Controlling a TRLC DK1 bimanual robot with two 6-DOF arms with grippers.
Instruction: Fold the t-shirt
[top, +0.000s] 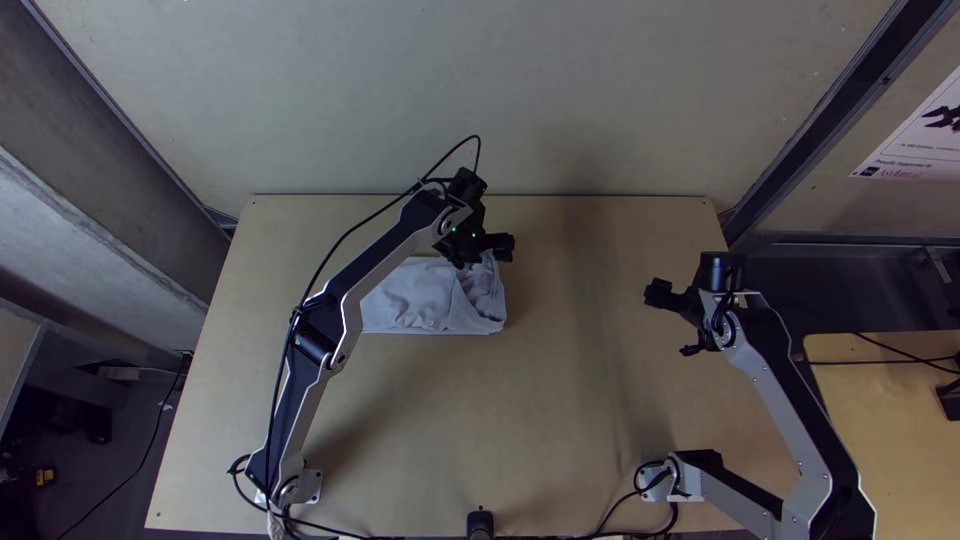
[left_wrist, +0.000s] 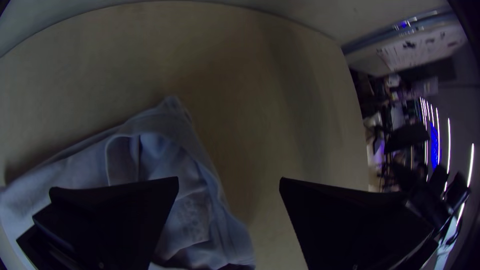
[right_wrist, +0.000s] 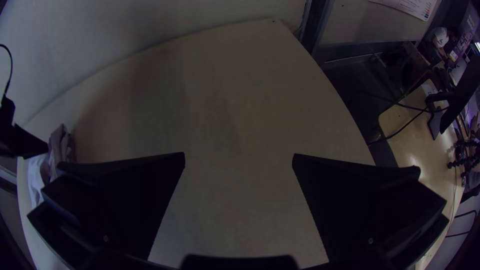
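The light grey t-shirt (top: 425, 297) lies as a folded, wrinkled bundle left of the table's middle, its far edge partly hidden under the left arm. My left gripper (top: 486, 256) is over the bundle's far right corner, open. In the left wrist view the t-shirt (left_wrist: 185, 150) lies below one finger of the left gripper (left_wrist: 229, 181), and bare table is between the fingers. My right gripper (top: 667, 322) stands open over the table's right side, well away from the cloth. In the right wrist view, the right gripper (right_wrist: 239, 156) has nothing between its fingers; the t-shirt (right_wrist: 61, 145) lies far off.
The wooden table (top: 560, 400) shows bare wood between the cloth and the right arm, and in front of the cloth. A wall rises behind the table's far edge. A small black post (top: 480, 524) stands at the near edge.
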